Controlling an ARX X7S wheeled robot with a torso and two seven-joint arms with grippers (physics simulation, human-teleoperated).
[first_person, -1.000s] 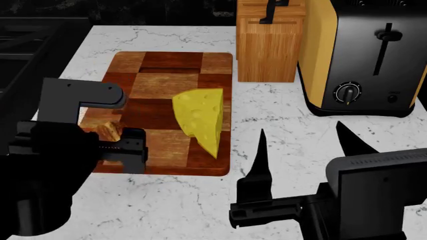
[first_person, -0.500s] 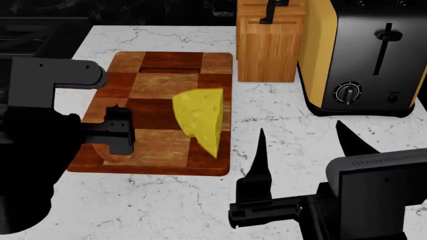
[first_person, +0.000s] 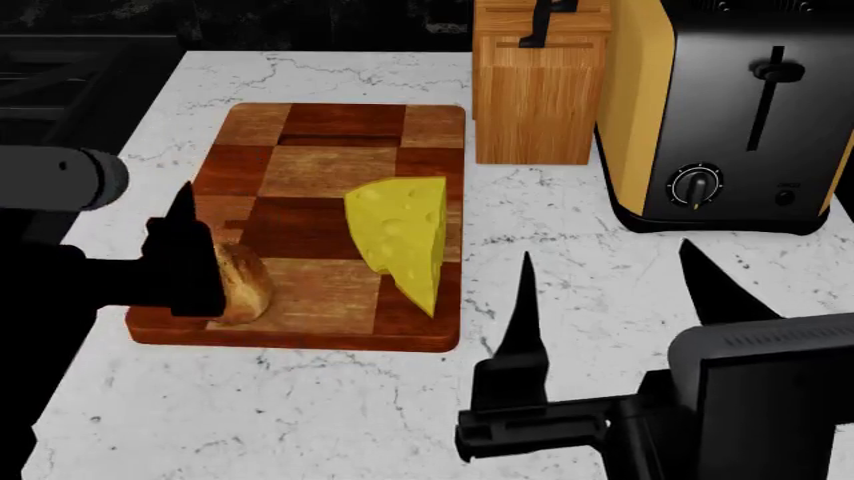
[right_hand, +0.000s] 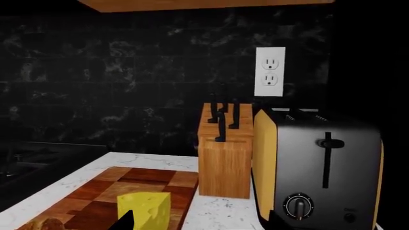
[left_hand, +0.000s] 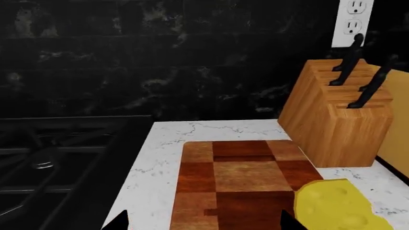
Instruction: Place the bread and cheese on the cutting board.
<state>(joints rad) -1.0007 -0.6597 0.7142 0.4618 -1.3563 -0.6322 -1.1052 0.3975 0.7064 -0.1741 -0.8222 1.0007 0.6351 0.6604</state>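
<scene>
The checkered cutting board (first_person: 320, 150) lies on the marble counter. The pale yellow cheese (first_person: 400, 235) stands on its right half. The brown bread (first_person: 246, 285) rests on the board's front left corner. My left gripper (first_person: 180, 215) is open and empty, just left of the bread, with one dark finger in front of the roll's left side. In the left wrist view, the left gripper (left_hand: 203, 225) has its fingertips wide apart over the board (left_hand: 246, 172), with the cheese (left_hand: 335, 206) beside it. My right gripper (first_person: 607, 255) is open and empty over bare counter right of the board.
A light-wood knife block (first_person: 541, 85) stands behind the board's right corner. A black and yellow toaster (first_person: 727, 110) is to its right. A dark stove (first_person: 67, 70) borders the counter on the left. A wall outlet (right_hand: 270, 72) is above the knife block.
My left gripper has opened, left the bread on the board's front left corner and drawn back to the left. The right arm has barely moved.
</scene>
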